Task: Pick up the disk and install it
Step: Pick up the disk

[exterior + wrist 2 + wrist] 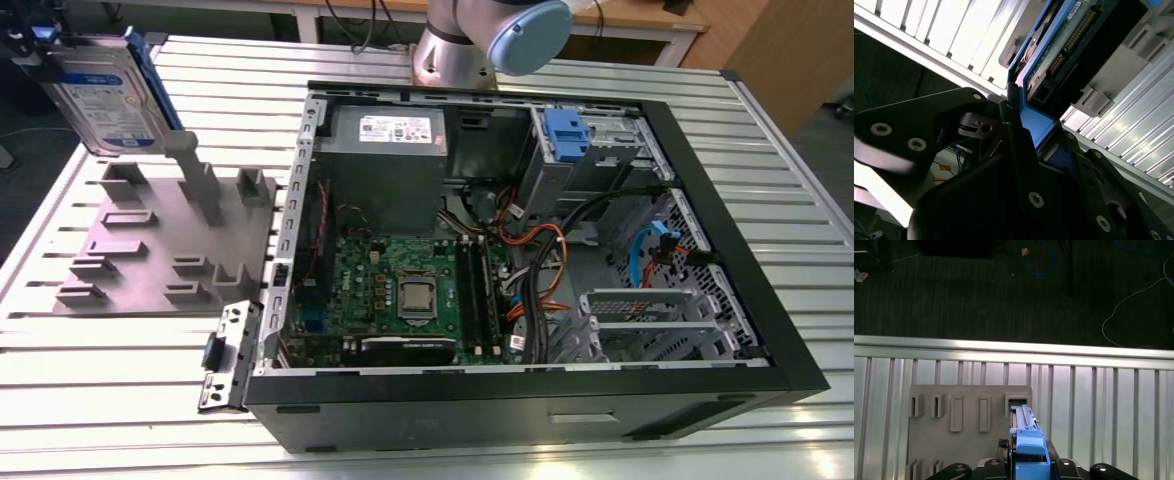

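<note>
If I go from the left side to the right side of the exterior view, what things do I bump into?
Left to right: the disk → small metal bracket → green circuit board → blue plastic clip → thin blue cable.

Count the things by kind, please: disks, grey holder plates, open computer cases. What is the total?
Disk, held in the end effector: 1
Grey holder plate: 1
Open computer case: 1
Total: 3
</note>
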Robot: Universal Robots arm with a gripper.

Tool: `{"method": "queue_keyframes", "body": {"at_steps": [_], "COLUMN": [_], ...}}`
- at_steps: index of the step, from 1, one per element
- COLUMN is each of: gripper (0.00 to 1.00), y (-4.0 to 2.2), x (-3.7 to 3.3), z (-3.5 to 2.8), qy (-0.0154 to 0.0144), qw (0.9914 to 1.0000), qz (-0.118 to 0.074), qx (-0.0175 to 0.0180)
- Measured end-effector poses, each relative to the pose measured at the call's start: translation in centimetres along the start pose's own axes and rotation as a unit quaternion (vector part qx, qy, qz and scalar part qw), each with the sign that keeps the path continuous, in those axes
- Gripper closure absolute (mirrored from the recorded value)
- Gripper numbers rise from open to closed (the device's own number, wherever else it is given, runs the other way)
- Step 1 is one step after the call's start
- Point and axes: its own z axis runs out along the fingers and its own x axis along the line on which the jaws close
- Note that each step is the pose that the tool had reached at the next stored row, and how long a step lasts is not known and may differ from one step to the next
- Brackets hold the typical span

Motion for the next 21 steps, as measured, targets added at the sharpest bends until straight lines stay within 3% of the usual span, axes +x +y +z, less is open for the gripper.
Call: {"method": "queue_keyframes", "body": {"at_steps": [21], "gripper": [0.63], "y": [0.02], "x": [-0.02], "z": [-0.4], "qy": [0.0], "qw": [1.0], "qz": [0.0], "qx": [-0.0001]}}
